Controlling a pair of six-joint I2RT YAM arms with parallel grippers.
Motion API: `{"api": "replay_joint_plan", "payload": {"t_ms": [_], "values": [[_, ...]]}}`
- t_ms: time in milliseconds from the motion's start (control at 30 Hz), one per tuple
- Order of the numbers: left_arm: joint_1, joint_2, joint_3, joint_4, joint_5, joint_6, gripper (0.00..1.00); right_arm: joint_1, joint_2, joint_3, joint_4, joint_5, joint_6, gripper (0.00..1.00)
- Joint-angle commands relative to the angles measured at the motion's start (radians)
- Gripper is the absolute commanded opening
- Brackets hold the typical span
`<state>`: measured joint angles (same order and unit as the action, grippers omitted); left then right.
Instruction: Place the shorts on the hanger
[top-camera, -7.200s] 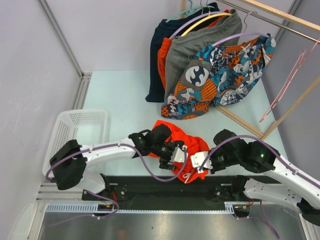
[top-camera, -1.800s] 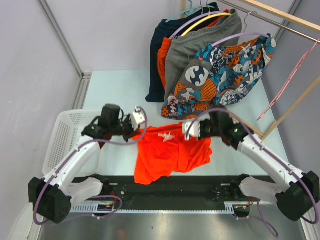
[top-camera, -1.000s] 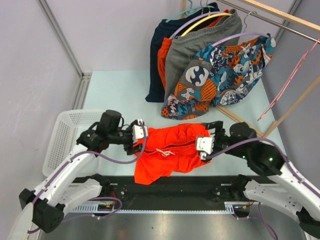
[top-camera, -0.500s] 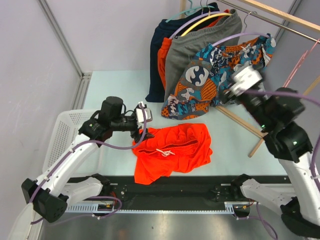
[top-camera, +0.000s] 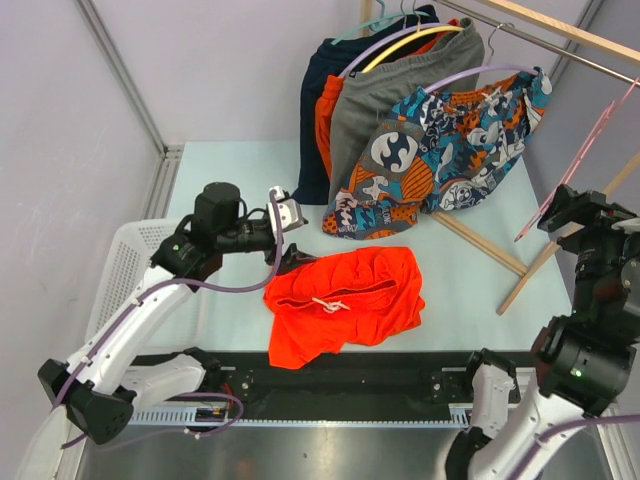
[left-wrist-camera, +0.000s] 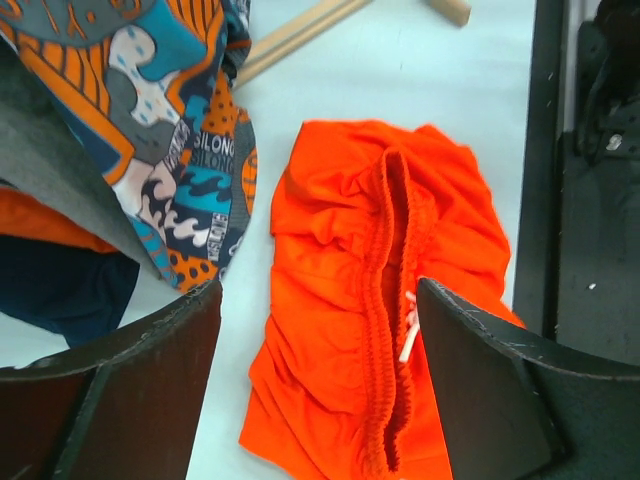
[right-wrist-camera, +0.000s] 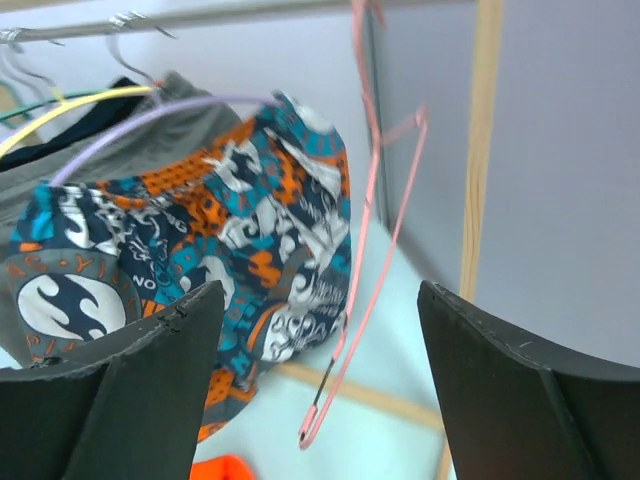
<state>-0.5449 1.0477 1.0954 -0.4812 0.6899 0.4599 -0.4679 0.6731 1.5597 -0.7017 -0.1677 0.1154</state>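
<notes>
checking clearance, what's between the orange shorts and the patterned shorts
Just bare table separates the orange shorts and patterned shorts, clearest in the left wrist view.

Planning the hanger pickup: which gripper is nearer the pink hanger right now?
Right. The right gripper faces the pink hanger, which hangs just ahead of its open jaws; the left gripper is far off, above the orange shorts.

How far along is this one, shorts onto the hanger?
Done: the shorts lie spread flat on the table, waistband and drawstring showing. In hand: the right gripper, open, faces the pink hanger hanging on the rack, not touching it; the left gripper hovers open above the shorts. Left: take the hanger down and thread the shorts on.
</notes>
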Motion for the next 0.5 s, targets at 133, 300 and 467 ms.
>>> {"api": "replay_joint_plan", "payload": {"t_ms": [133,300,467], "values": [[-0.046,-0.015,0.118,0.029,0.053,-0.081,0.86,-0.189,0.11,-0.096,-0.078,-0.102,0.245,0.78],[-0.058,-0.015,0.121,0.046,0.046,-0.105,0.87,-0.179,0.167,-0.13,0.065,-0.138,0.259,0.76],[-0.061,-0.011,0.121,0.044,0.037,-0.099,0.87,-0.123,0.197,-0.182,0.175,-0.138,0.248,0.75]]}}
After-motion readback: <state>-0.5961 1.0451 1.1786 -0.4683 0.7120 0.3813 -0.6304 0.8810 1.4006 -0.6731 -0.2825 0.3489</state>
